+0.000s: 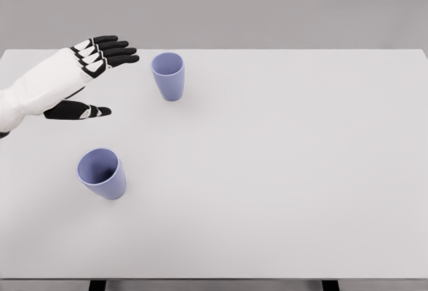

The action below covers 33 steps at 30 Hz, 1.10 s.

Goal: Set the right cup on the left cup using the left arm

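Right cup [168,75] stood upright at the far side of the white table [287,170], mouth up, well apart from the left cup [101,173] nearer the front edge. Left hand [83,80] hovered just beside the right cup, fingers [117,51] spread, thumb apart, holding nothing. Best approach, I judged: close around the wall below the rim, keeping it level. Both cups pale violet-blue, tapered, handleless.

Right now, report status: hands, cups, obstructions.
Left hand open, holding nothing, left of upright lavender plastic cup. Second lavender plastic cup upright, nearer. Right hand unseen. Nothing between hand and cup.
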{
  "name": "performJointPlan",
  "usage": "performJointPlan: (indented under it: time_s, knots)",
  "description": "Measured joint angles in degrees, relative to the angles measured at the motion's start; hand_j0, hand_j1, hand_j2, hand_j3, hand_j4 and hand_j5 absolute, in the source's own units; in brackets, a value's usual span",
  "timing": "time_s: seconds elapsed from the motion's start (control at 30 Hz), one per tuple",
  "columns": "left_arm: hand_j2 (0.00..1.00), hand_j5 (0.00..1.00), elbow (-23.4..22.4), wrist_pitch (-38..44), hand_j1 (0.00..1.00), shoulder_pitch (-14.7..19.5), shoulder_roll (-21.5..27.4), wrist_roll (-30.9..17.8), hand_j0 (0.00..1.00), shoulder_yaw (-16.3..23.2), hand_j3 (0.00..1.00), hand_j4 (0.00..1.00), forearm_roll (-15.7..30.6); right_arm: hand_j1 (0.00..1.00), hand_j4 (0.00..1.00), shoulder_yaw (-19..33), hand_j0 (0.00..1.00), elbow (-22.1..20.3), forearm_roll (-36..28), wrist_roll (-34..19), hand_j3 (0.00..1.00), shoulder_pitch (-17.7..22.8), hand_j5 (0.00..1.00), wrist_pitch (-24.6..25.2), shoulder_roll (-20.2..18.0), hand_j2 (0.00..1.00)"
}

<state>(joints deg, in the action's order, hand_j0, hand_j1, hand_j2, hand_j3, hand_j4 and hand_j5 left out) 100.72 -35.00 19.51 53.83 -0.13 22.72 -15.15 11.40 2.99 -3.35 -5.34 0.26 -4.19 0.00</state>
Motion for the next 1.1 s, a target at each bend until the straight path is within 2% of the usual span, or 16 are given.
performJointPlan:
  time_s: [0.33,0.67,0.7,0.77,0.83,0.87,0.9,1.0,1.07,1.1]
  knots:
    - [1.00,1.00,-0.5,0.0,1.00,0.1,0.2,-0.1,1.00,-0.4,1.00,1.00,-1.5,1.00,1.00,0.0,1.00,0.1,0.0,-0.1,1.00,0.0,1.00,0.0,0.0,1.00]
    - [1.00,1.00,-2.0,0.0,1.00,0.9,0.0,-1.0,1.00,-1.8,1.00,1.00,-6.5,1.00,1.00,0.0,1.00,0.1,0.0,-0.1,1.00,0.0,1.00,0.0,0.0,1.00]
    - [1.00,1.00,-2.0,0.0,1.00,1.7,0.0,-3.0,1.00,-1.9,1.00,1.00,-6.8,1.00,1.00,0.0,1.00,0.1,0.0,-0.1,1.00,0.0,1.00,0.0,0.0,1.00]
    - [1.00,1.00,-2.1,0.0,1.00,4.0,0.0,-11.6,1.00,-2.2,1.00,1.00,-6.6,1.00,1.00,0.0,1.00,0.1,0.0,-0.1,1.00,0.0,1.00,0.0,0.0,1.00]
    - [1.00,1.00,-2.3,0.0,1.00,7.9,0.1,-22.1,1.00,-2.3,1.00,1.00,-2.7,1.00,1.00,0.0,1.00,0.1,0.0,-0.1,1.00,0.0,1.00,0.0,0.0,1.00]
    - [1.00,1.00,-2.3,-0.1,1.00,8.6,0.1,-25.7,1.00,-2.3,1.00,1.00,0.0,1.00,1.00,0.0,1.00,0.1,0.0,-0.1,1.00,0.0,1.00,0.0,0.0,1.00]
    - [1.00,1.00,-2.3,-0.1,1.00,11.7,0.0,-28.3,1.00,-2.3,1.00,1.00,2.7,1.00,1.00,0.0,1.00,0.1,0.0,-0.1,1.00,0.0,1.00,0.0,0.0,1.00]
    - [1.00,1.00,-2.5,3.2,1.00,16.3,-0.3,-32.5,1.00,-1.9,1.00,1.00,7.9,1.00,1.00,0.0,1.00,0.1,0.0,-0.1,1.00,0.0,1.00,0.0,0.0,1.00]
    - [1.00,1.00,-2.6,9.0,1.00,18.2,-1.7,-33.7,1.00,-1.8,1.00,1.00,9.4,1.00,1.00,0.0,1.00,0.1,0.0,-0.1,1.00,0.0,1.00,0.0,0.0,1.00]
    - [1.00,1.00,-2.7,12.4,1.00,20.3,-3.0,-34.0,1.00,-1.6,1.00,1.00,9.7,1.00,1.00,0.0,1.00,0.1,0.0,-0.1,1.00,0.0,1.00,0.0,0.0,1.00]
